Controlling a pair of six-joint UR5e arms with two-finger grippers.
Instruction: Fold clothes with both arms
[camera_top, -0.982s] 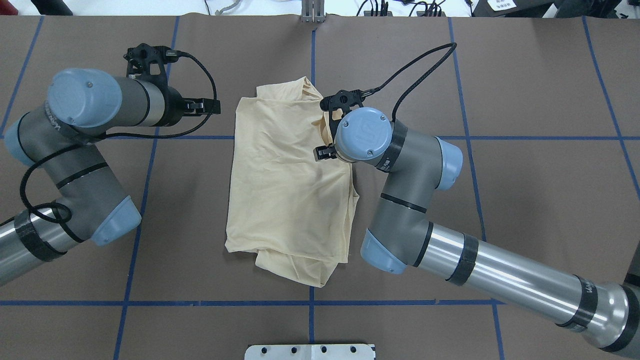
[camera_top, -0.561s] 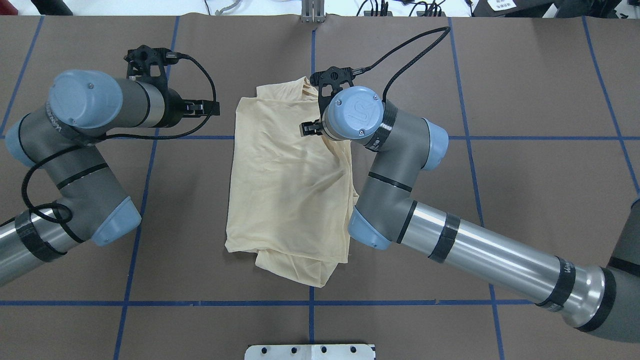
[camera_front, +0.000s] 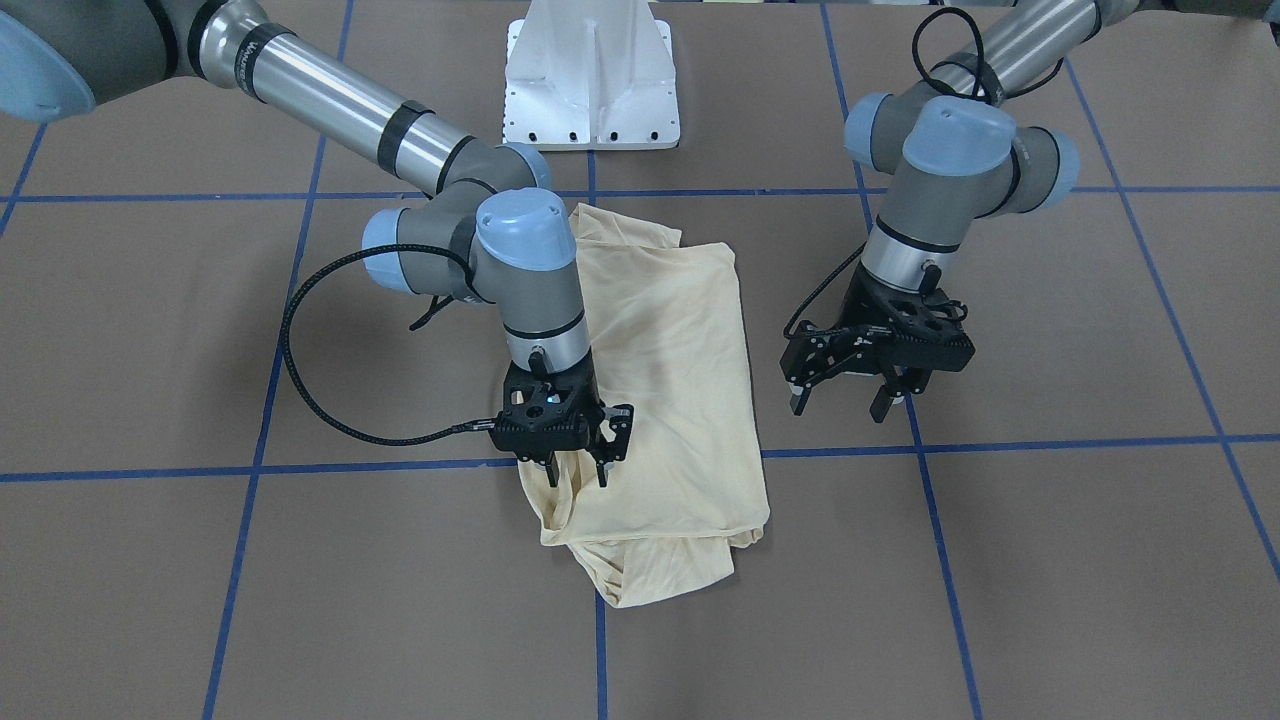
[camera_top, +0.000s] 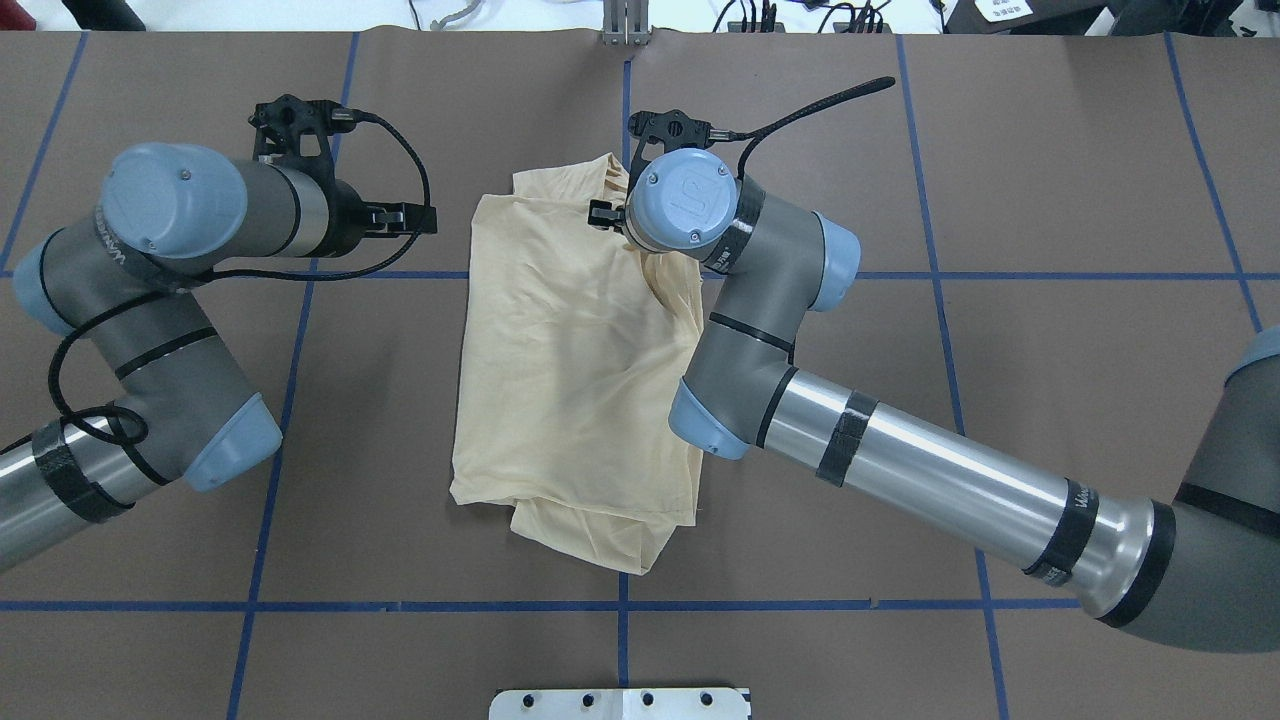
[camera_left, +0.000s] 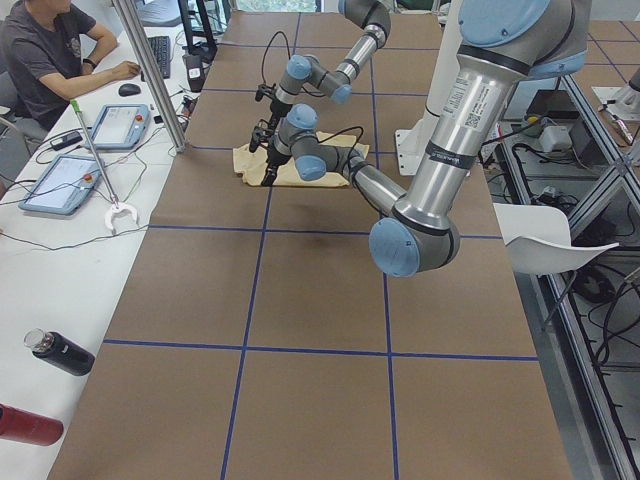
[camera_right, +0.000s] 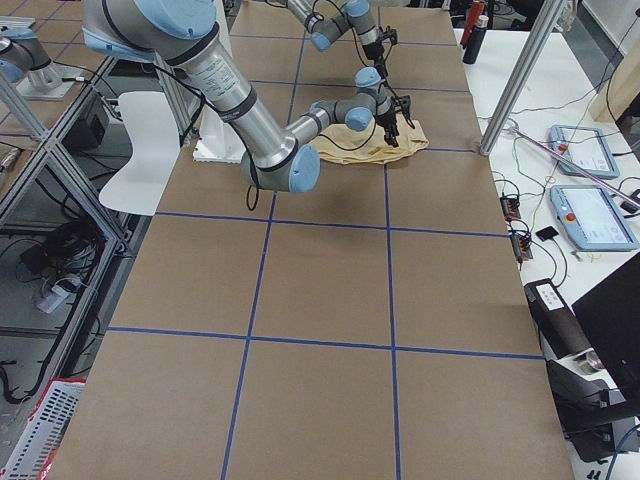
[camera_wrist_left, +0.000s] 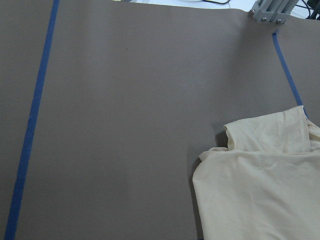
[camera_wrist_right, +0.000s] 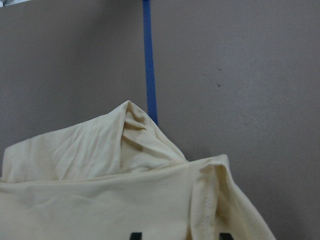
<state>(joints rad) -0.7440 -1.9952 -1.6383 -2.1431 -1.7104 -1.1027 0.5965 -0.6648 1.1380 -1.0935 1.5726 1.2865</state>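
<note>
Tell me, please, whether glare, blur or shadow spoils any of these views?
Overhead: even light, with a bright streak along the silver tube of the right arm. Left wrist: slightly soft, the T-shirt casting a faint shadow on the table. Right wrist: cloth sharp, no glare. Side views: the T-shirt is too small for detail.
</note>
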